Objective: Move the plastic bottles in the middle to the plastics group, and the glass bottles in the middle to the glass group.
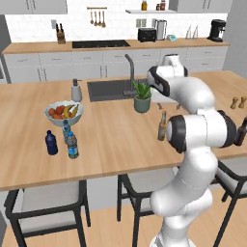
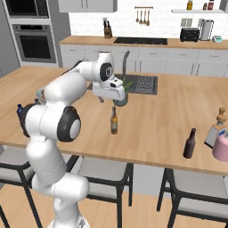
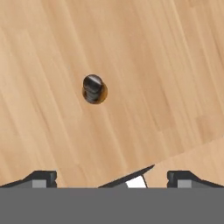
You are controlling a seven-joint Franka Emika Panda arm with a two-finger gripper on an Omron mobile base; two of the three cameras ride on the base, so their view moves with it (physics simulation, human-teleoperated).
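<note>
1. Gripper spread to full width, nothing between the fingertips; in the hand view pointed straight down at bare wooden island counter.
2. Gripper in the right base view hanging above the counter just beside the potted plant, above and slightly behind the amber beer bottle.
3. Amber beer bottle seen cap-on from above in the hand view, upright, apart from both fingertips, up and left of the gap between them.
4. Same amber bottle in the left base view standing in front of the potted plant, partly behind the arm.
5. Dark brown beer bottle upright well right of the potted plant, near the front edge of the counter; dark bottle showing at the right edge of the left base view.
6. Clear water bottle with blue label upright well left of the potted plant, just in front of the fruit bowl.
7. Navy bottle and pale-blue bottle just beside that water bottle, all 3 close together.
8. 2 small wooden shakers far right of the potted plant, side by side.
9. Sink and faucet directly behind the potted plant.
</note>
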